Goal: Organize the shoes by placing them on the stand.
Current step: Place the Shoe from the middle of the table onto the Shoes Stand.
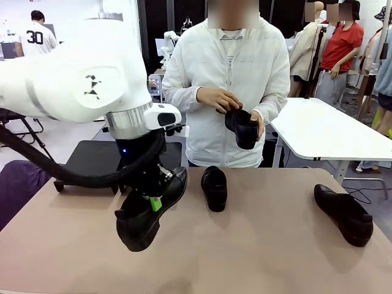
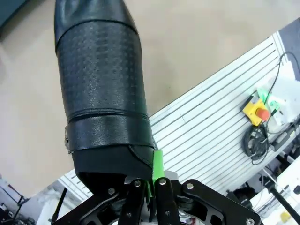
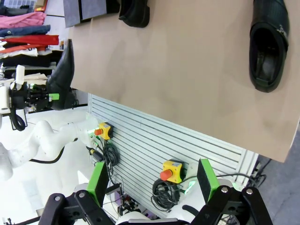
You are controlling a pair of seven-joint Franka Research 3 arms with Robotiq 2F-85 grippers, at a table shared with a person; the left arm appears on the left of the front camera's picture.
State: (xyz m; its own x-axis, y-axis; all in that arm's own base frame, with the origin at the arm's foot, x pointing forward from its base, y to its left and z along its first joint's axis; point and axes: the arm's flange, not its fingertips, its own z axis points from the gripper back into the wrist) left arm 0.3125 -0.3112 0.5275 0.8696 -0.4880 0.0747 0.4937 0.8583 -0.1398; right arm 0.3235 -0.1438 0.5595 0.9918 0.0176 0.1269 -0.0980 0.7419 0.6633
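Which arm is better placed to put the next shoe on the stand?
Left. The left tool is shut on a shoe, close to the stand. The right tool is open, empty and far from both.

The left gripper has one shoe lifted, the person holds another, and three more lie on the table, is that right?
No. Two shoes lie on the table, not three: the front view shows the middle shoe and the right-hand shoe. The rest stands: the left gripper is shut on the lifted shoe, and the person holds the fourth shoe.
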